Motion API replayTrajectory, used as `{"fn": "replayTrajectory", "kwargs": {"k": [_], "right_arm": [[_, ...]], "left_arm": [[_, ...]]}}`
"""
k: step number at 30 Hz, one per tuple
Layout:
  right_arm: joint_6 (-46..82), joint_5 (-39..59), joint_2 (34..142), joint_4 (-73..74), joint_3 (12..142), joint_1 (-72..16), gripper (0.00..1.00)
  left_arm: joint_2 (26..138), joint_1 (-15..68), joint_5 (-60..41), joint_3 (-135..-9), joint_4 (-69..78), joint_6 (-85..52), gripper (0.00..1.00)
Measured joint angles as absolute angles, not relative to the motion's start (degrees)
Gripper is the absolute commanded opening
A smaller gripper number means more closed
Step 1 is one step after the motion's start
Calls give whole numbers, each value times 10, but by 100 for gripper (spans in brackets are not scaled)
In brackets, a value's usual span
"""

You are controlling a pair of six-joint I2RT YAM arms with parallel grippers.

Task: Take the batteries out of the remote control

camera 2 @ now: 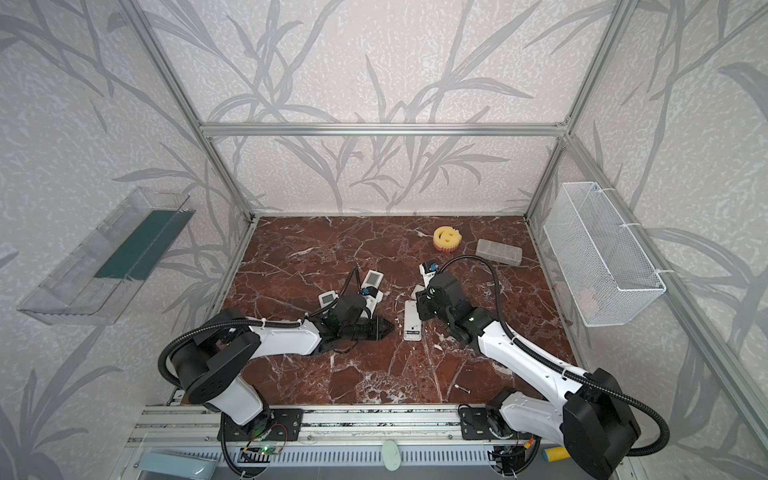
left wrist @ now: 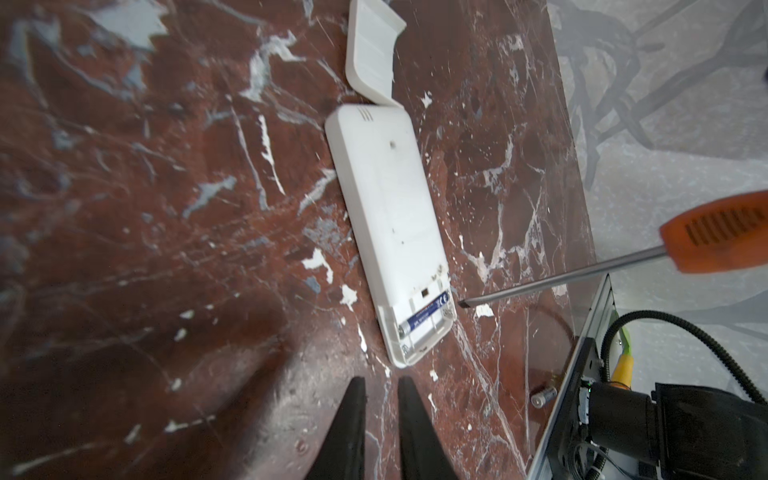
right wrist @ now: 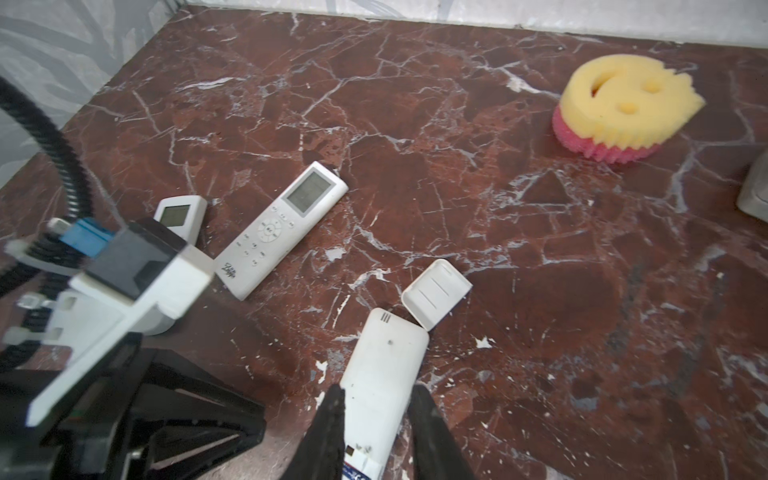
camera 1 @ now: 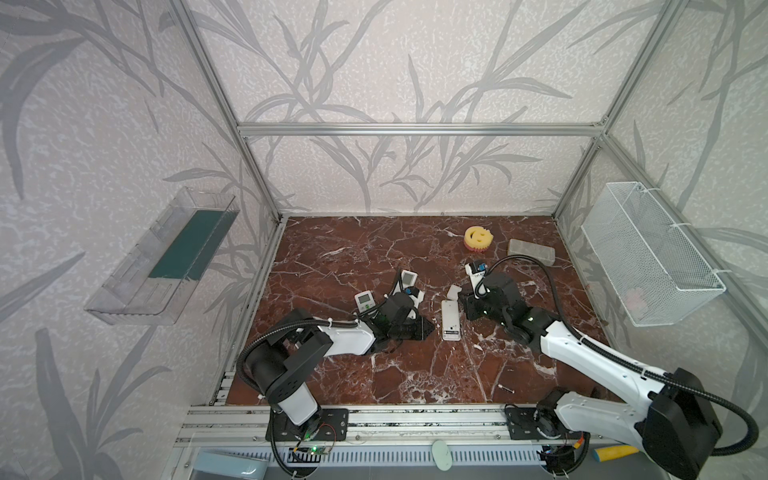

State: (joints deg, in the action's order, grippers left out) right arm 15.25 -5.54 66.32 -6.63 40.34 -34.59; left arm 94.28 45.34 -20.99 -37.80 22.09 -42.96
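so the flat white plastic remote control [left wrist: 386,208] was lying face down in the middle with its compartment open, its small ribbed white cover [left wrist: 370,54] resting against the far end; one slim cylindrical battery with a blue wrap and silvery cap [left wrist: 417,322] sat in that compartment, and a dark silvery-grey battery [camera 1: 505,389] lay loose near the front edge of the glossy red-brown marble-look counter [camera 1: 374,257]; my guess was these are light, hard and slick, round enough to roll away once freed; the seated one was boxed in by plastic walls, so I'd have levered one end up first, then pinched across the middle of the barrel; the remote looked stiff but light, so it'd probably skate on that polished top unless braced; an orange-handled screwdriver with a thin steel shaft [left wrist: 715,237] had its tip just beside the compartment corner; left fingers [left wrist: 351,428] were a narrow gap apart and empty, just short of the remote; right fingers [right wrist: 328,432] hovered well above the remote's body, probably squeezing something, but I couldn't tell what.
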Motion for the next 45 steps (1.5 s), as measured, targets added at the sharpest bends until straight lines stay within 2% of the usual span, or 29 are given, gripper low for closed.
{"fn": "replayTrajectory", "kwargs": {"k": [6,13,28,37,45], "right_arm": [[168,-86,694,-73,410,-307,0],[164,-85,785,-32,461,-303,0],[141,53,865,102,489,-296,0],[147,96,864,103,490,-297,0],[159,98,804,63,452,-299,0]], "left_arm": [[973,449,-206,-422,199,-414,18],[1021,449,-207,-434,201,-412,18],[1046,495,-211,-434,240,-448,18],[1033,505,-206,-421,239,-456,19],[997,475,-196,-389,235,-464,22]]}}
